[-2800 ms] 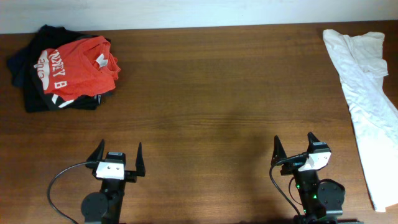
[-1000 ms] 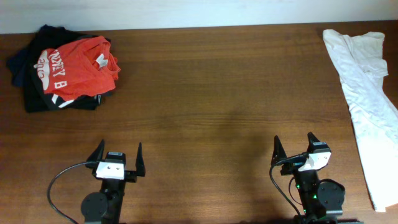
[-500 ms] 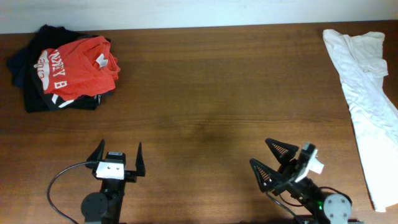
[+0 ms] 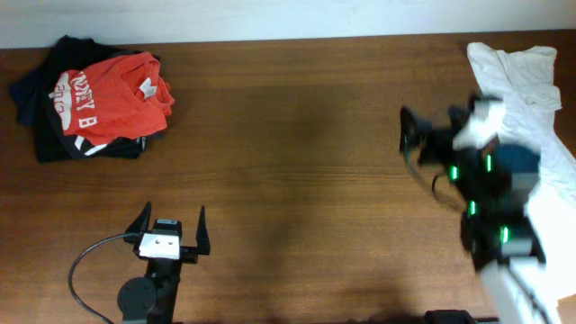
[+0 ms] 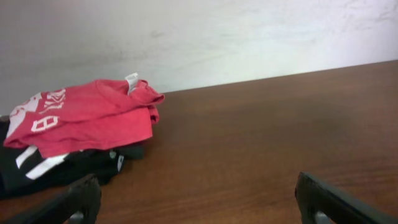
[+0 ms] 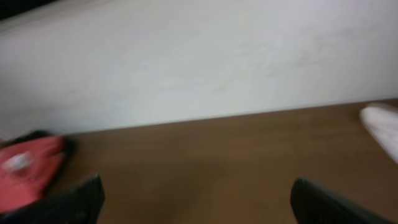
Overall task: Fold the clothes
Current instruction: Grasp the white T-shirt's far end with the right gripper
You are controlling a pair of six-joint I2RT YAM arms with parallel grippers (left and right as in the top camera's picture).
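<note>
A crumpled white garment (image 4: 526, 99) lies along the table's right edge; its tip shows in the right wrist view (image 6: 382, 121). A red printed shirt (image 4: 108, 94) lies folded on dark clothes (image 4: 40, 135) at the far left. It shows in the left wrist view (image 5: 81, 118) and blurred in the right wrist view (image 6: 25, 171). My left gripper (image 4: 171, 227) is open and empty near the front edge, also in its own view (image 5: 199, 202). My right gripper (image 4: 430, 126), motion-blurred, is open and empty above the table just left of the white garment (image 6: 198, 199).
The brown wooden table (image 4: 297, 144) ends at a white wall (image 5: 249, 31) at the back. A black cable (image 4: 85, 261) loops by the left arm's base. The right arm covers part of the white garment's lower half.
My right arm has swung up from the front edge toward the far right, next to the white garment. The left arm and both piles have not moved.
</note>
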